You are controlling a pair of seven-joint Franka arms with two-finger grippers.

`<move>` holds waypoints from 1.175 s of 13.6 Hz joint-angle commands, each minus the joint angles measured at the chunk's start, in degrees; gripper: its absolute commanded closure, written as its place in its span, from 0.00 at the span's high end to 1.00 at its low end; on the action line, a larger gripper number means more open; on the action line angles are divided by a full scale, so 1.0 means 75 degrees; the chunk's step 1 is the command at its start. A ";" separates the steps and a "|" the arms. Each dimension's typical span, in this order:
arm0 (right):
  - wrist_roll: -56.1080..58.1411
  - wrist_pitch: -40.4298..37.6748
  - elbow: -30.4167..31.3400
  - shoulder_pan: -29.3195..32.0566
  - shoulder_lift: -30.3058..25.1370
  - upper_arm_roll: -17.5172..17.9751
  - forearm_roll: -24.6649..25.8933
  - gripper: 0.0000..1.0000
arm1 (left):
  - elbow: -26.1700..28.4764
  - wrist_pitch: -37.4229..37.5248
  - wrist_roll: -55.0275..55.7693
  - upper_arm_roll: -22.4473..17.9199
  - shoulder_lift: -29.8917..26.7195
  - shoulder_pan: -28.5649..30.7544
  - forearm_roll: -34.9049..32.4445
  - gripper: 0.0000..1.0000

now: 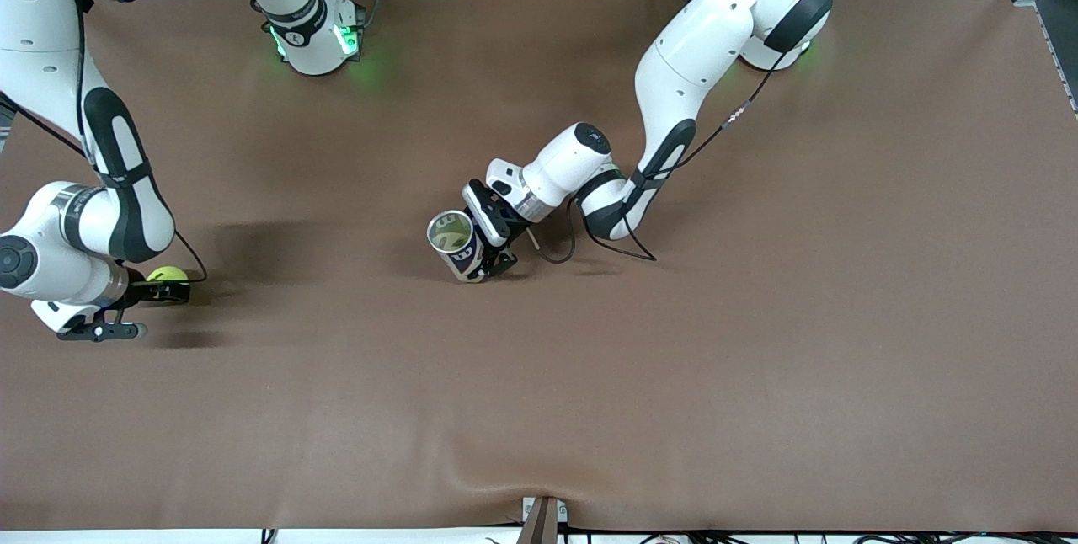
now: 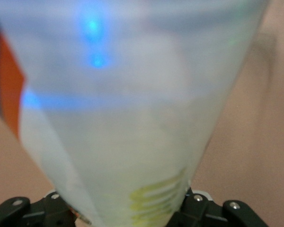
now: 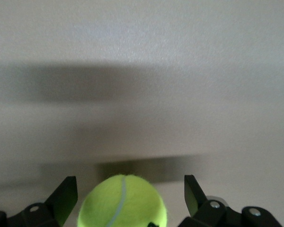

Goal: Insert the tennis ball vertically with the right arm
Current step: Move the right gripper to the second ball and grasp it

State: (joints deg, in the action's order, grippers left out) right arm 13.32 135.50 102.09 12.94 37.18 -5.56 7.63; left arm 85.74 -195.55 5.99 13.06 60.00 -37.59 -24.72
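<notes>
Presently observed at the right arm's end of the table (image 1: 758,376): right gripper (image 1: 156,296) low over the brown surface, fingers (image 3: 64,198) spread wide and released, clamping nothing. Noted the yellow-green tennis ball (image 1: 167,274) between those spread fingers, with visible gaps on both sides in the right wrist view (image 3: 123,203). Could not tell whether the ball rested on the table or touched either finger. Recorded a dark shadow on the mat close to the ball.

Found near the table's middle: left gripper (image 1: 488,253) clenched on the tennis ball can (image 1: 455,245), gripping its side wall. Seen the can held roughly upright with a slight tilt, open mouth turned up and toward the front camera, rim silvery, body dark with pale lettering. Confirmed in the left wrist view as a pale translucent wall (image 2: 132,118) filling most of the frame, with an orange and blue label patch at one edge, black fingers (image 2: 199,213) pressed against it. Could not tell whether the can's base touched the table.

Ball and can found well apart.
</notes>
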 commanded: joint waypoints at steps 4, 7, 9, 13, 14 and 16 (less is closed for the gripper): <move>-0.0288 -0.0369 0.0404 0.0138 -0.0212 0.0156 0.0096 1.00 | 0.0088 -0.0013 -0.0025 -0.0031 -0.0079 0.0008 -0.0009 0.77; -0.0195 -0.0569 0.0334 0.0102 -0.0317 0.0156 0.0096 0.29 | 0.0100 -0.0013 -0.0025 -0.0031 -0.0067 0.0031 -0.0009 0.77; -0.0287 -0.0757 0.0252 0.0033 -0.0480 0.0191 0.0108 0.15 | 0.0111 -0.0013 -0.0025 -0.0031 -0.0079 0.0043 -0.0032 0.77; -0.0636 -0.2811 -0.1219 -0.0481 -0.0681 0.0226 0.0061 0.10 | 0.0100 -0.0013 -0.0025 -0.0031 -0.0079 0.0031 -0.0021 0.77; -0.1173 -0.3609 -0.1724 -0.0750 -0.0669 0.0226 0.0061 0.10 | 0.0111 -0.0013 -0.0025 -0.0031 -0.0079 0.0031 -0.0032 0.77; -0.1960 -0.4597 -0.2394 -0.1185 -0.0681 0.0238 -0.0194 0.09 | 0.0170 -0.0013 -0.0025 -0.0031 -0.0079 0.0043 -0.0033 0.77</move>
State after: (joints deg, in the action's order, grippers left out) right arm 4.12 107.23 88.96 6.97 31.74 -3.80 7.31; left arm 85.76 -195.55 5.99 13.07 60.00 -37.55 -24.72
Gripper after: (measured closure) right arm 0.330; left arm 0.229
